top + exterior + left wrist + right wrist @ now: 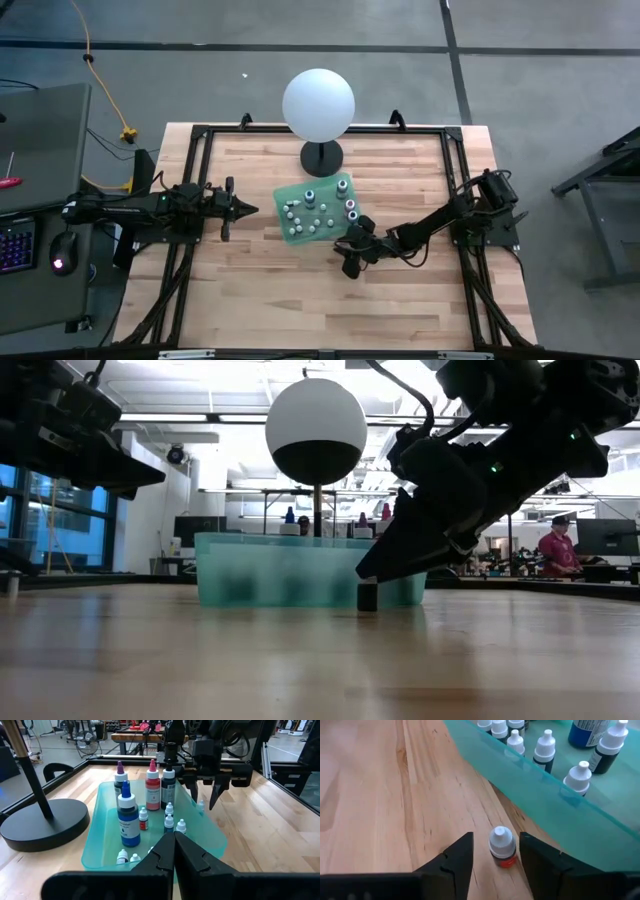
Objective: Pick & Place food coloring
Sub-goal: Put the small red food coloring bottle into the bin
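Observation:
A tiny food coloring bottle (501,847) with a white cap and a red band stands upright on the wood, just outside the near wall of a translucent green tray (315,208). My right gripper (495,842) is open and low over it, one finger on either side, with a gap visible on each side. The low view shows the bottle (367,597) on the table under the fingertips (378,568). More small white-capped bottles (545,750) and taller blue, red and dark ones (129,817) stand in the tray. My left gripper (243,210) is shut and waits left of the tray.
A big white sphere (318,103) on a black stand with a round base (321,157) sits just beyond the tray's far side. Bare wood lies along the table's near side (300,300). A black frame (200,140) runs round the table's edges. People are in the room behind.

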Motion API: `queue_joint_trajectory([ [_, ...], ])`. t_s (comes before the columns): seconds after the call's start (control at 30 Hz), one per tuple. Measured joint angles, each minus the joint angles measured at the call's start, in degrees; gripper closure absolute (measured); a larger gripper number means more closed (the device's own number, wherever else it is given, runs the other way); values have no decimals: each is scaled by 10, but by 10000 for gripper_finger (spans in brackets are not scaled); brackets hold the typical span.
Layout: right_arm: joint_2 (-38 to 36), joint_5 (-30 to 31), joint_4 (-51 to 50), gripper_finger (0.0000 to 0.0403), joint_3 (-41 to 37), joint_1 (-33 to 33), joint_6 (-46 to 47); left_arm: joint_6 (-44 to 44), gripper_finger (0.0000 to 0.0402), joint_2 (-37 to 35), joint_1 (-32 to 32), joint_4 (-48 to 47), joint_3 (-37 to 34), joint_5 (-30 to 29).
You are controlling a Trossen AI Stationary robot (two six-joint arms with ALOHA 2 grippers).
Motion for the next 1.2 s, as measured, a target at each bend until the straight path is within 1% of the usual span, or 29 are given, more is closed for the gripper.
queue_joint_trajectory([
  [0.23, 0, -3, 6, 290, 0, 0, 2, 0, 401, 0, 0, 0, 0, 0],
  [0.63, 0, -14, 8, 340, 0, 0, 4, 0, 401, 0, 0, 0, 0, 0],
  [0.77, 0, -16, 10, 347, 0, 0, 4, 0, 401, 0, 0, 0, 0, 0],
  [0.93, 0, -24, 13, 345, 3, 2, 4, 0, 401, 0, 0, 0, 0, 0],
  [1.2, 0, -52, 8, 351, 42, 2, -9, 0, 401, 0, 0, 0, 0, 0],
])
